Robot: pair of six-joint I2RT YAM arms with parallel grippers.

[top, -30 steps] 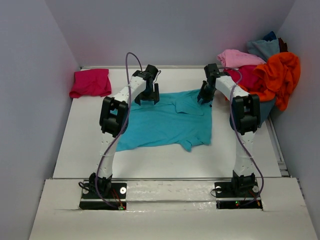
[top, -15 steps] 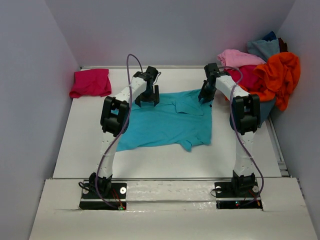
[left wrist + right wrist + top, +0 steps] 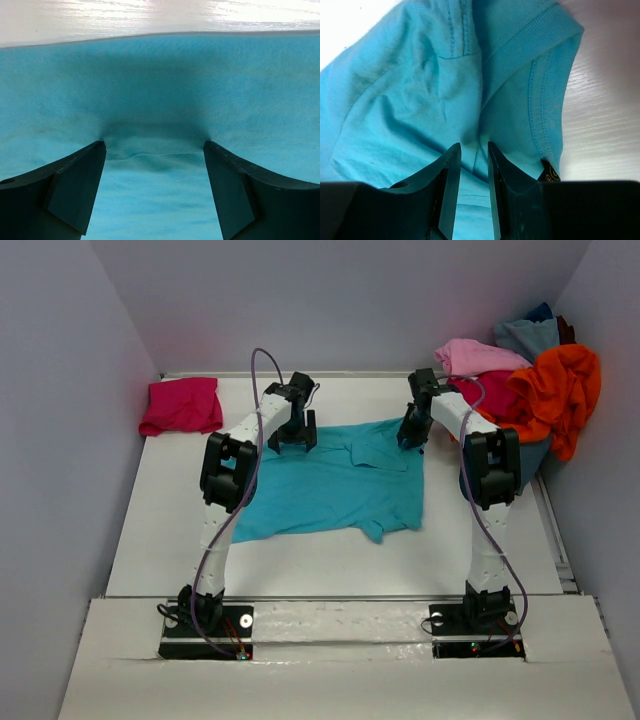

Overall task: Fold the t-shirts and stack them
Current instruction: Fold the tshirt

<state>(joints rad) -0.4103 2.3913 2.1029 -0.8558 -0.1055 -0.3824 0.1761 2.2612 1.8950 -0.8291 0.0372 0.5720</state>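
**Turquoise shirt spread flat, fingers set on its far edge**

Turquoise cloth fills the middle of the bench [image 3: 300, 565]: the turquoise t-shirt [image 3: 340, 485] lies opened out between the two arms, its far edge towards the back wall. The left fingers [image 3: 70, 190] are down on the far left part of that edge. They stand spread wide, tips pressed into the cloth with a shallow wrinkle between them and nothing clamped. A strip of shirt and then bare bench lie just beyond the tips.

The right fingers [image 3: 447, 190] are at the far right corner, by the ribbed neckband. They are drawn close together, and a raised fold of the turquoise cloth runs into the narrow gap between them – not pinched yet. A small dark label sits just right of them at the neckband.

A folded magenta t-shirt [image 3: 181, 405] lies alone at the far left corner, well apart from both arms. At the far right sits a loose heap – orange [image 3: 560, 390], light pink [image 3: 475, 355], crimson [image 3: 492, 395] and dusty blue [image 3: 525, 335].
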